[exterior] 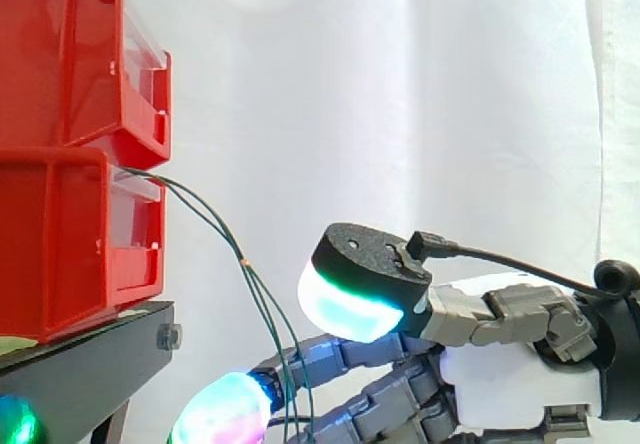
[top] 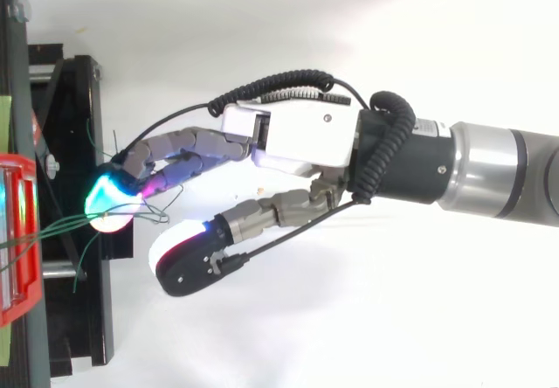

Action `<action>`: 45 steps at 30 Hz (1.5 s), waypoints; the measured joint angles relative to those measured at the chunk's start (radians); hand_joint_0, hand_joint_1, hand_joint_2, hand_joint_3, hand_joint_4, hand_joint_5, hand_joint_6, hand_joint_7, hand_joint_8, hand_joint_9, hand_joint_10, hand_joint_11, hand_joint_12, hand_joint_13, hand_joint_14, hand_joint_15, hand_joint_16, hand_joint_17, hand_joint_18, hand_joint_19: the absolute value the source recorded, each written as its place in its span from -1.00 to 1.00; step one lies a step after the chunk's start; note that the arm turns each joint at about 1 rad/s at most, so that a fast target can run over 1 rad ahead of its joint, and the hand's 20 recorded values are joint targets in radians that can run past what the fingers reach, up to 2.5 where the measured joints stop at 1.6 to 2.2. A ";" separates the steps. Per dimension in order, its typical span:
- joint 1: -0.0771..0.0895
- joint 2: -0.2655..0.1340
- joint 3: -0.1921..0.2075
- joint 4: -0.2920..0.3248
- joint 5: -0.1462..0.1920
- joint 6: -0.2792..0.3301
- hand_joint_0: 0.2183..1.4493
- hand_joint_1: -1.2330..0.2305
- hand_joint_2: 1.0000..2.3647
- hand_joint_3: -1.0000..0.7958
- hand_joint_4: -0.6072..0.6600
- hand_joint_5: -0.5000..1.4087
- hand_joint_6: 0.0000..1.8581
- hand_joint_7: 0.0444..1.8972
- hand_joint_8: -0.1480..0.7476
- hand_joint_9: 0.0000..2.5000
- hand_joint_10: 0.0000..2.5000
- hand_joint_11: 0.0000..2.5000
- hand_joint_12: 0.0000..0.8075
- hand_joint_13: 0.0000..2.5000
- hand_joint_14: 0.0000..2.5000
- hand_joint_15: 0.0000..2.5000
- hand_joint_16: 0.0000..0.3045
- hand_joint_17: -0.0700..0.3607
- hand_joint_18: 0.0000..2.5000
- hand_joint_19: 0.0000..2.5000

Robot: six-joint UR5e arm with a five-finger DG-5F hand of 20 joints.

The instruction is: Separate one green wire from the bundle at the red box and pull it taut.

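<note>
Currently on the separating step, I judge. On the hand [top: 297,139], fingers [top: 179,155] near straight, thumb wide; nothing pinched. The wires [exterior: 242,260] run from bin [exterior: 60,249] toward 5 o'clock, across them. Next: pinch one, pull toward 3 o'clock.

Trailing from the front of the lower red box [exterior: 70,249], stacked beneath a second: thin green wires [exterior: 245,260], bundled close, slanting down to the right, kinking midway, then dropping steeply and fanning slightly apart.
</note>
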 measured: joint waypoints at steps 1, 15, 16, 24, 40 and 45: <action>0.003 0.000 0.003 -0.003 0.005 -0.004 -0.52 -0.08 -1.00 -0.44 0.31 -0.65 -0.46 -0.23 -0.15 -0.51 -1.00 -1.00 -0.25 -0.76 -1.00 -0.99 -0.67 -0.15 -0.77 -0.73; 0.022 0.004 0.043 -0.101 0.068 -0.049 -0.51 -0.08 -1.00 -0.44 0.36 -0.62 -0.46 -0.16 -0.13 -0.49 -1.00 -1.00 -0.24 -0.74 -1.00 -0.99 -0.67 -0.15 -0.74 -0.71; 0.020 0.007 0.044 -0.107 0.063 -0.049 -0.51 -0.08 -1.00 -0.44 0.36 -0.61 -0.46 -0.16 -0.13 -0.49 -1.00 -1.00 -0.24 -0.74 -1.00 -0.98 -0.67 -0.15 -0.74 -0.71; 0.009 0.034 0.045 -0.139 0.045 -0.060 -0.51 -0.07 -1.00 -0.44 0.37 -0.61 -0.46 -0.14 -0.13 -0.49 -1.00 -1.00 -0.24 -0.73 -1.00 -0.99 -0.67 -0.15 -0.74 -0.72; 0.005 0.056 0.045 -0.156 0.042 -0.067 -0.46 -0.11 -1.00 -0.42 0.32 -0.58 -0.46 -0.09 -0.14 -0.44 -1.00 -1.00 -0.26 -0.70 -1.00 -0.97 -0.68 -0.17 -0.70 -0.70; 0.008 0.056 0.045 -0.154 0.044 -0.069 -0.45 -0.12 -1.00 -0.42 0.32 -0.58 -0.46 -0.07 -0.14 -0.43 -1.00 -1.00 -0.27 -0.70 -1.00 -0.97 -0.68 -0.17 -0.69 -0.69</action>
